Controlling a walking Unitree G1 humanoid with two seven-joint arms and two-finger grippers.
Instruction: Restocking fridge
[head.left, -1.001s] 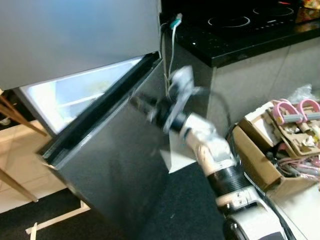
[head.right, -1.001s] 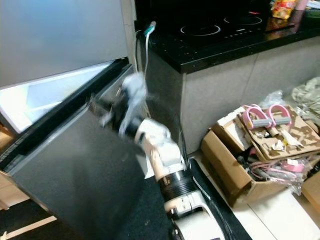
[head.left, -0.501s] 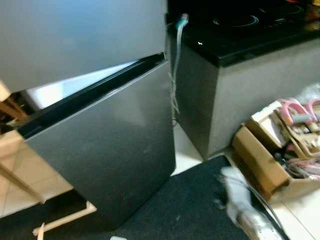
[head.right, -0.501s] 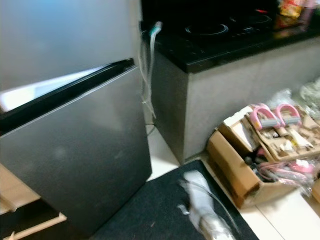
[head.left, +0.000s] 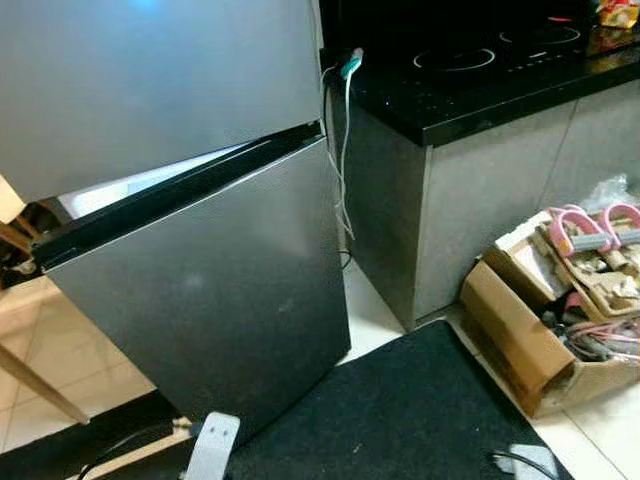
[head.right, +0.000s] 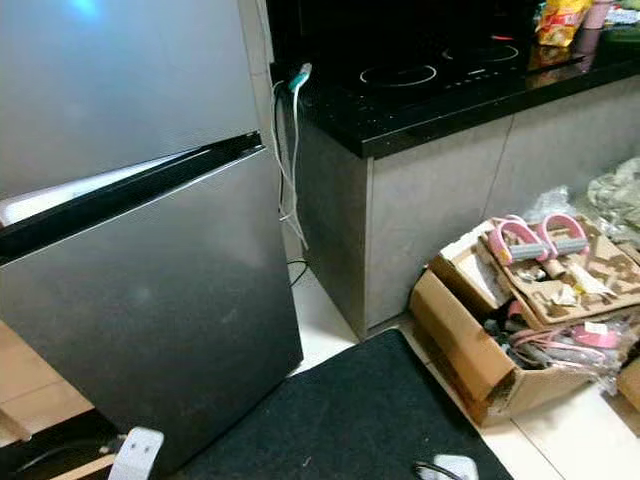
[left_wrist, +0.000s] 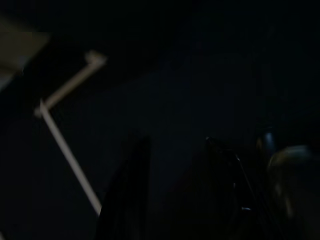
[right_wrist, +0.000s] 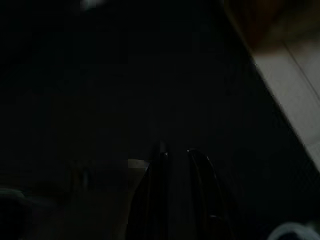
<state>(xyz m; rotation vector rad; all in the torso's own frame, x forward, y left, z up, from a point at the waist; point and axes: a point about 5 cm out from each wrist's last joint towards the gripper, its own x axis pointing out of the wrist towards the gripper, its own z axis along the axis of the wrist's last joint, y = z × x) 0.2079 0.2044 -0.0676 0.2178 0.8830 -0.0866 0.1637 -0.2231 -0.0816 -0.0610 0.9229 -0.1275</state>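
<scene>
The grey steel fridge stands at the left with its upper door (head.left: 150, 80) closed. Its lower door (head.left: 210, 300) stands slightly ajar, and a thin lit strip (head.left: 130, 185) of the inside shows above its black top edge. Both arms hang low. A silver part of the left arm (head.left: 210, 445) and a bit of the right arm (head.left: 525, 462) peek in at the bottom edge. In the dark left wrist view my left gripper (left_wrist: 175, 145) hangs open over the black mat, holding nothing. My right gripper (right_wrist: 177, 150) hangs over the mat near the tile edge.
A black counter with an induction hob (head.left: 470, 60) stands right of the fridge, and a white cable with a teal plug (head.left: 345, 120) hangs between them. A cardboard box of clutter with pink handles (head.left: 560, 310) sits on the floor at right. A black mat (head.left: 400, 410) lies underfoot, and a wooden leg (head.left: 35, 380) slants at the left.
The right arm has left the lower fridge door and dropped to the bottom edge of the picture. The door has swung from wide ajar to nearly closed.
</scene>
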